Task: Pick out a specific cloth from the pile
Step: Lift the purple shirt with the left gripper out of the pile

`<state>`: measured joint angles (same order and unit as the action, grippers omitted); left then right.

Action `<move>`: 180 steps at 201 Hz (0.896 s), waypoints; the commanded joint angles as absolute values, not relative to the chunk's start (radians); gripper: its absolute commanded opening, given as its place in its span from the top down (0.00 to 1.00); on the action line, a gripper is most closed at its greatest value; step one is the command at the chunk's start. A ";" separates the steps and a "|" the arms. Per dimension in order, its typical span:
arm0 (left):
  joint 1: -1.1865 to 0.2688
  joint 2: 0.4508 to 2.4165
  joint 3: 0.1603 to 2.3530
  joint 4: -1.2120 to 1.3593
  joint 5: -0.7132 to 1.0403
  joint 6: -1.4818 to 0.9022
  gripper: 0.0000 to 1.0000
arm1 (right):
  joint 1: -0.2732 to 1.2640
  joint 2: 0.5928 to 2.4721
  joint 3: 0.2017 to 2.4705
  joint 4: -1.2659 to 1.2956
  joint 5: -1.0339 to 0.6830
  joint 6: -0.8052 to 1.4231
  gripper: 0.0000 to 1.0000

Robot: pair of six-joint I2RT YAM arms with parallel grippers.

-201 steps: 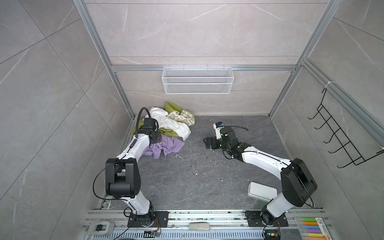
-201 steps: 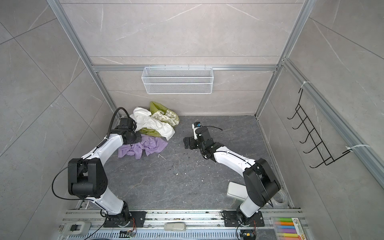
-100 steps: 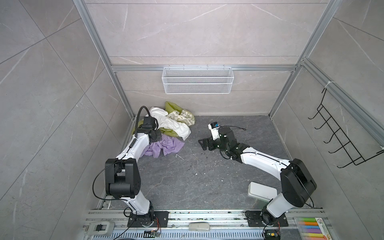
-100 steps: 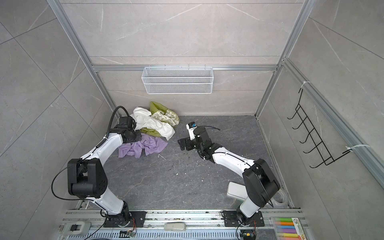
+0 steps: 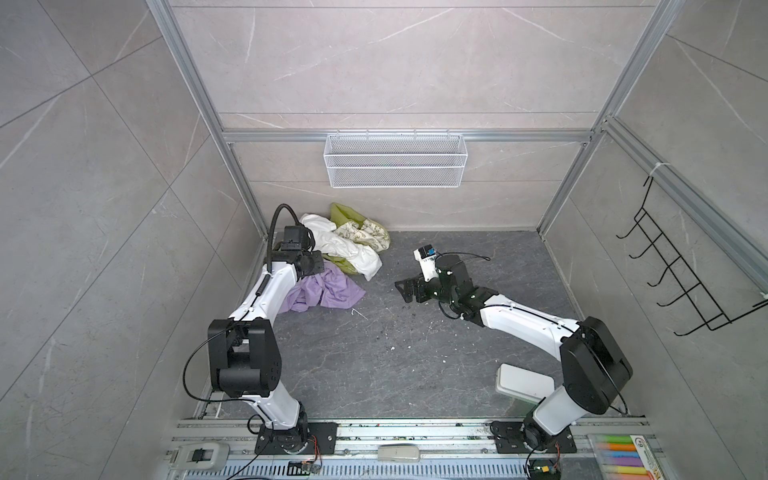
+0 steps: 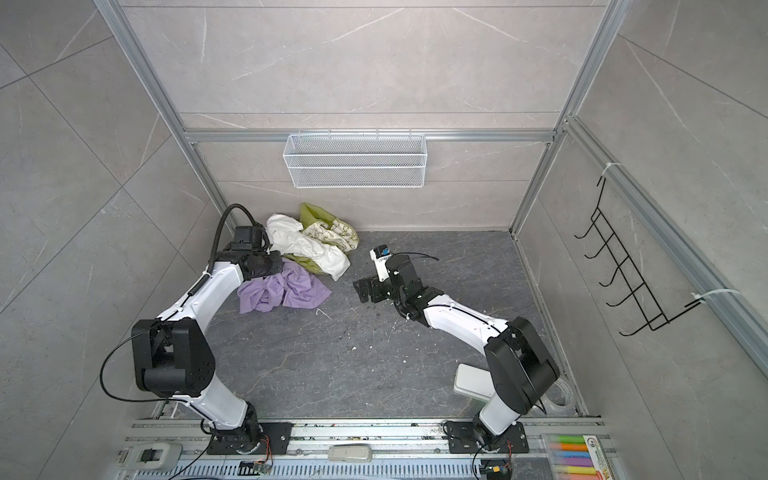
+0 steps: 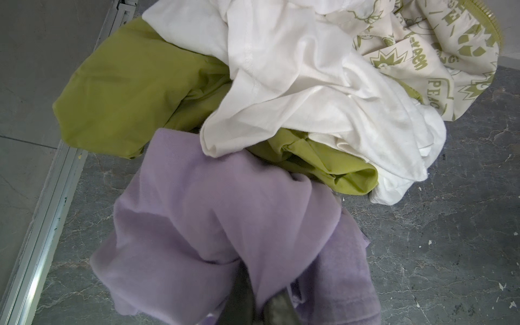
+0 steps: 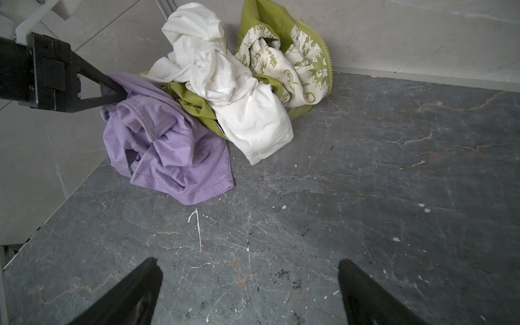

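My left tool [image 8: 119, 94] is pinched shut on a fold of the lilac cloth [image 8: 168, 157]. The cloth lies crumpled on the bench [image 8: 394, 174] against the pile [image 8: 225, 84], on the side toward my bases, touching its olive and white fabrics. My right tool [image 8: 249, 264] hangs wide above the bench, holding nothing, well apart from both.

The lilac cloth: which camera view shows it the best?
The right wrist view: nearly the whole lilac cloth shows, with the left end effector shut on its fold. The left wrist view crops it close; both top views show it small, partly under the left arm.
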<state>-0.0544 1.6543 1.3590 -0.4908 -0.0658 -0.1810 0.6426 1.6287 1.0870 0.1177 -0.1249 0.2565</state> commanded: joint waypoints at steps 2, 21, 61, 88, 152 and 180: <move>-0.052 1.574 1.399 -0.440 -0.030 -0.198 1.00 | 0.654 1.631 1.121 0.126 -0.140 0.235 0.00; -0.052 1.562 1.401 -0.439 -0.025 -0.200 1.00 | 0.656 1.630 1.120 0.127 -0.140 0.235 0.00; -0.052 1.541 1.412 -0.439 -0.021 -0.197 1.00 | 0.663 1.628 1.121 0.118 -0.131 0.235 0.00; -0.052 1.537 1.425 -0.442 -0.009 -0.195 1.00 | 0.666 1.625 1.121 0.114 -0.129 0.234 0.00; -0.052 1.514 1.447 -0.445 0.019 -0.201 1.00 | 0.672 1.611 1.131 0.105 -0.128 0.227 0.00; -0.052 1.492 1.448 -0.445 0.024 -0.197 1.00 | 0.676 1.601 1.138 0.099 -0.127 0.224 0.00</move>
